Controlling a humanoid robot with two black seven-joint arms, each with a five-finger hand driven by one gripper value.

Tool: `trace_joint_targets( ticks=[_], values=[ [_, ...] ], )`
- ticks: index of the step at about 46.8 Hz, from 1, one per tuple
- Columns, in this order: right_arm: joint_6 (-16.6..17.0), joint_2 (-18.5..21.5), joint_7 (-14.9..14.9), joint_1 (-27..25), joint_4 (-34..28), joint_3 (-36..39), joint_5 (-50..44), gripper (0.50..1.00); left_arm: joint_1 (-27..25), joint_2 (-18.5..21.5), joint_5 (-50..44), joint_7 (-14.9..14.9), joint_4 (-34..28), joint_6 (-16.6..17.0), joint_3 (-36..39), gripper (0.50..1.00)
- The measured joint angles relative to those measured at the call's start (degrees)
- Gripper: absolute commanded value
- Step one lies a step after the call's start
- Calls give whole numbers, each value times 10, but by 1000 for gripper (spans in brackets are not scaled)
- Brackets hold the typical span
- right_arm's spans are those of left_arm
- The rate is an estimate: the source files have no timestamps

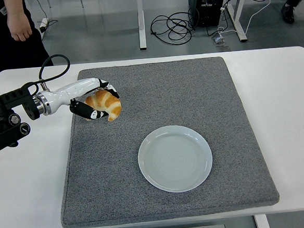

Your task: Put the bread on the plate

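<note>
Carrying the bread (106, 103) in the left hand (95, 103), upper left of the grey mat (192, 90).

You have the fingers (92, 114) curled around the croissant-shaped bread from above and below, pinching it so it appears to hang clear of the mat, probably for the move across. Your target, the plate (175, 158), sits empty near the frame's centre, lower right of the bread and well apart. No right arm shows. A person (10, 30) stands at the top left beyond the white surface (27, 196).

Bread (106, 103) in left robot hand (96, 100), plate (175, 158) well apart.
</note>
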Motion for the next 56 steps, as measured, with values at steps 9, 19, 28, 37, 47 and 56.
trace_joint_targets(
  ticks=[9,19,28,37,47,56],
  values=[
    [0,0,0,0,0,0,0,1000,-65,26,0,20,0,-69,0,500],
    [0,0,0,0,0,-1,0,1000,-163,27,0,22,0,-140,-1,500],
    [0,0,0,0,0,0,0,1000,-227,2,-2,27,0,-163,-1,500],
    [0,0,0,-1,0,0,0,1000,-243,-64,-2,36,0,-164,-1,500],
    [0,0,0,-1,0,-1,0,1000,-249,-129,-3,39,-1,-166,-1,500],
    [0,0,0,-2,0,-1,0,1000,-263,-175,-3,39,-1,-168,-1,500]
  ],
)
